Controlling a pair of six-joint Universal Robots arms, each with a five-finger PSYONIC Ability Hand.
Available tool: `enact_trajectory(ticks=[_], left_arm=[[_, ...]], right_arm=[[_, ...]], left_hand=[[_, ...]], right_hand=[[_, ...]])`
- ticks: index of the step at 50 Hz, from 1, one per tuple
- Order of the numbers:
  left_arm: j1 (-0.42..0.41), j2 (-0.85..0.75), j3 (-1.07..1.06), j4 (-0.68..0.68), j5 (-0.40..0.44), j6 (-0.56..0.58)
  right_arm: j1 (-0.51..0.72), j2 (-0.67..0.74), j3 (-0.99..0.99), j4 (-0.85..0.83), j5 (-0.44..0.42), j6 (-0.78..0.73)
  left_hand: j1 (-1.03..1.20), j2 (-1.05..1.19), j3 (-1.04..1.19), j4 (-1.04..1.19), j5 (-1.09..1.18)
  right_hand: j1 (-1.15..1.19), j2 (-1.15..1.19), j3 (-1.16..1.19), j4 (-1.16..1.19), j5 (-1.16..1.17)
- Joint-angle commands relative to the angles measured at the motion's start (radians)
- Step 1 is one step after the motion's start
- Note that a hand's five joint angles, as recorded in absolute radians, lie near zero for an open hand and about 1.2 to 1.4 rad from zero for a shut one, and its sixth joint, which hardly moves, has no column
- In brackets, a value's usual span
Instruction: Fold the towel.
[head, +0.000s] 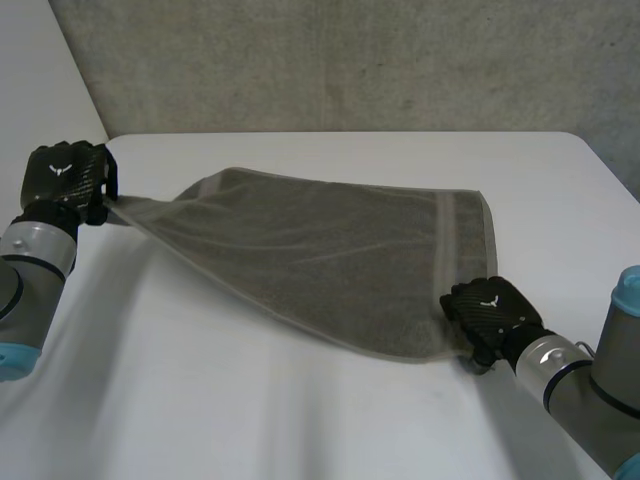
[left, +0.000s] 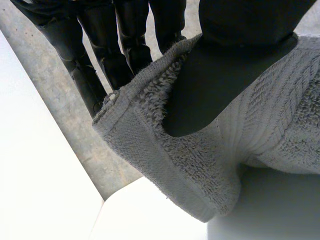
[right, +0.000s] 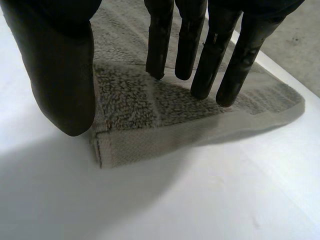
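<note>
A grey towel (head: 320, 260) lies spread across the white table (head: 250, 400), with its left corner pulled up and out to the left. My left hand (head: 68, 175) is shut on that corner. In the left wrist view the thumb (left: 225, 75) pinches the towel's hem (left: 200, 170) against the fingers (left: 100, 55). My right hand (head: 492, 312) is at the towel's near right corner. In the right wrist view its straight fingers (right: 220, 65) and thumb (right: 60, 75) hover apart over the corner (right: 135, 105), which lies flat on the table.
A grey concrete wall (head: 350, 60) runs behind the table's far edge. Bare white tabletop lies in front of the towel and to its right (head: 560, 200).
</note>
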Motion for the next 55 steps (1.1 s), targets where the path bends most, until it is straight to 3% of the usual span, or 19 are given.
enact_trajectory(ticks=[1, 6, 8, 12, 22, 45, 48, 49, 51, 55], left_arm=[[0.000, -0.004, 0.000, 0.000, 0.000, 0.000], [-0.001, -0.004, 0.000, 0.000, 0.000, 0.001], [-0.001, -0.004, 0.000, 0.000, 0.000, 0.000], [-0.001, -0.004, 0.000, 0.000, 0.000, 0.000], [-0.003, -0.004, -0.003, 0.000, 0.000, 0.000], [-0.015, -0.007, -0.006, 0.000, 0.001, 0.001], [-0.015, -0.007, -0.006, 0.000, 0.001, 0.001], [-0.015, -0.007, -0.006, 0.000, 0.001, 0.001], [-0.015, -0.007, -0.006, 0.000, 0.003, 0.001], [-0.015, -0.007, -0.007, -0.002, 0.001, 0.003]], right_arm=[[0.003, 0.014, 0.000, -0.017, 0.010, -0.011], [-0.003, -0.003, -0.003, -0.082, 0.059, -0.011], [-0.006, -0.010, -0.001, -0.094, 0.072, -0.012], [-0.008, -0.047, 0.000, -0.106, 0.086, -0.011], [0.004, -0.058, 0.006, -0.105, 0.086, -0.009], [0.011, -0.018, -0.005, -0.033, 0.073, -0.026], [0.007, -0.021, -0.005, -0.028, 0.073, -0.031], [0.007, -0.024, -0.006, -0.028, 0.073, -0.031], [0.007, -0.027, -0.009, -0.028, 0.073, -0.031], [0.004, -0.055, -0.024, -0.026, 0.073, -0.031]], left_hand=[[0.187, 0.179, 0.181, 0.178, 0.356], [0.187, 0.179, 0.181, 0.178, 0.356], [0.187, 0.179, 0.181, 0.178, 0.356], [0.187, 0.179, 0.181, 0.178, 0.356], [0.187, 0.179, 0.181, 0.178, 0.356], [0.187, 0.179, 0.181, 0.178, 0.356], [0.187, 0.179, 0.181, 0.178, 0.356], [0.187, 0.179, 0.181, 0.178, 0.356], [0.187, 0.179, 0.181, 0.178, 0.356], [0.187, 0.179, 0.181, 0.178, 0.356]], right_hand=[[0.058, 0.071, 0.054, 0.055, 0.068], [0.492, 0.504, 0.488, 0.488, 0.501], [0.545, 0.558, 0.541, 0.541, 0.554], [0.540, 0.552, 0.536, 0.536, 0.549], [0.240, 0.253, 0.237, 0.237, 0.250], [0.322, 0.335, 0.319, 0.319, 0.332], [0.484, 0.497, 0.480, 0.480, 0.493], [0.673, 0.686, 0.669, 0.669, 0.682], [0.813, 0.826, 0.809, 0.810, 0.823], [0.815, 0.827, 0.811, 0.811, 0.824]])
